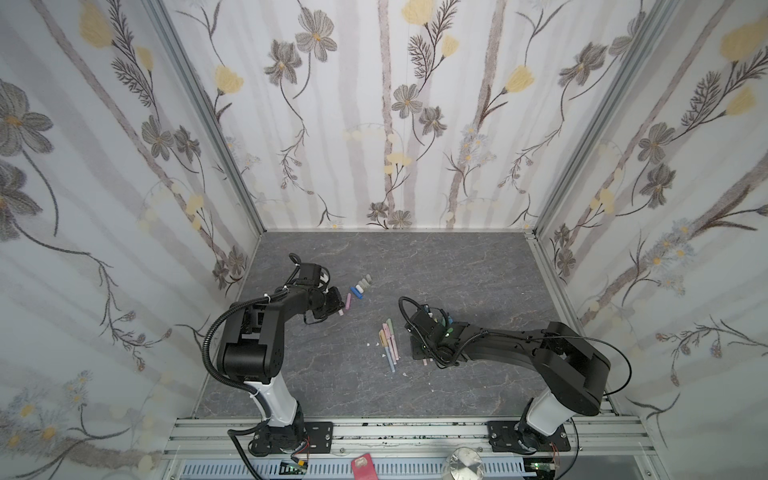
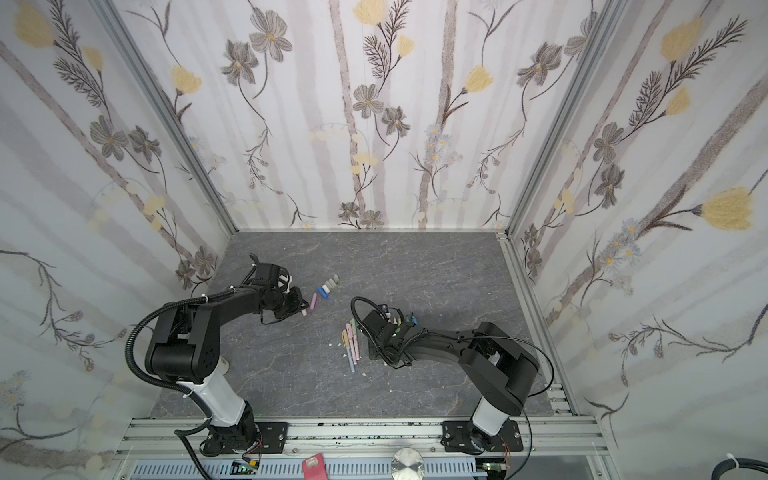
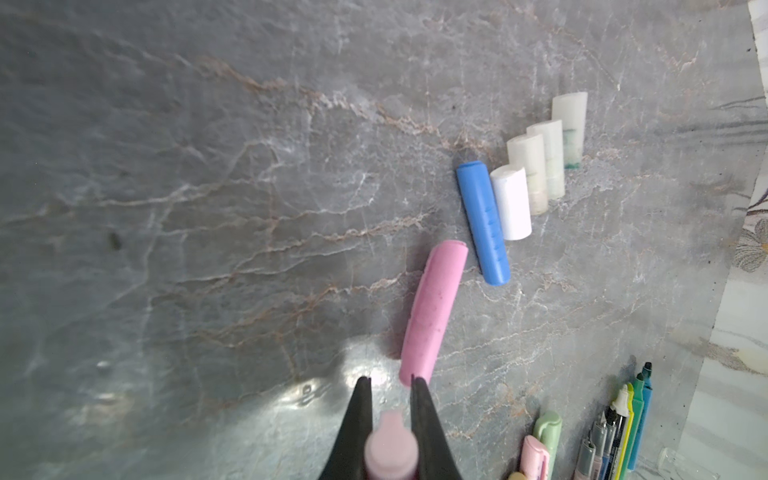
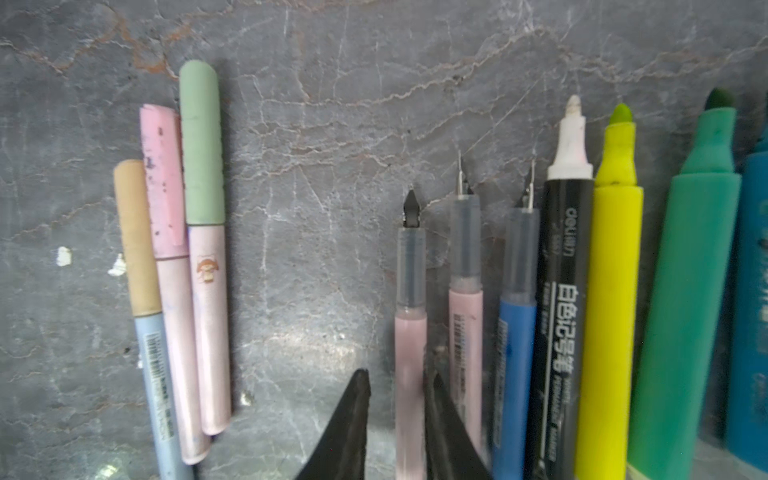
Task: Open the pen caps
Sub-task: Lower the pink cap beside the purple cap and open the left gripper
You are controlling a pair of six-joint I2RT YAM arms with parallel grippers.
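Note:
My left gripper (image 3: 390,379) is shut on a pale pink pen cap (image 3: 390,449), just short of a pink cap (image 3: 432,311) lying on the grey table. Beyond that lie a blue cap (image 3: 482,224), a white cap (image 3: 511,203) and translucent caps (image 3: 540,162) in a row. My right gripper (image 4: 399,374) is open low over the table. An uncapped pink pen (image 4: 409,291) lies between its fingers, against one of them. Beside it lie more uncapped pens: pink (image 4: 465,291), blue (image 4: 517,332), black-white (image 4: 565,270), yellow (image 4: 615,270), green (image 4: 698,270). Three pens keep their green (image 4: 201,141), pink (image 4: 162,178) and tan (image 4: 135,237) caps.
In both top views the capped pens (image 1: 388,340) (image 2: 351,340) lie mid-table between the arms, and the loose caps (image 1: 360,286) lie farther back. Small white flecks (image 4: 63,255) dot the table near the pens. Flowered walls close three sides; an aluminium rail (image 1: 415,432) runs along the front.

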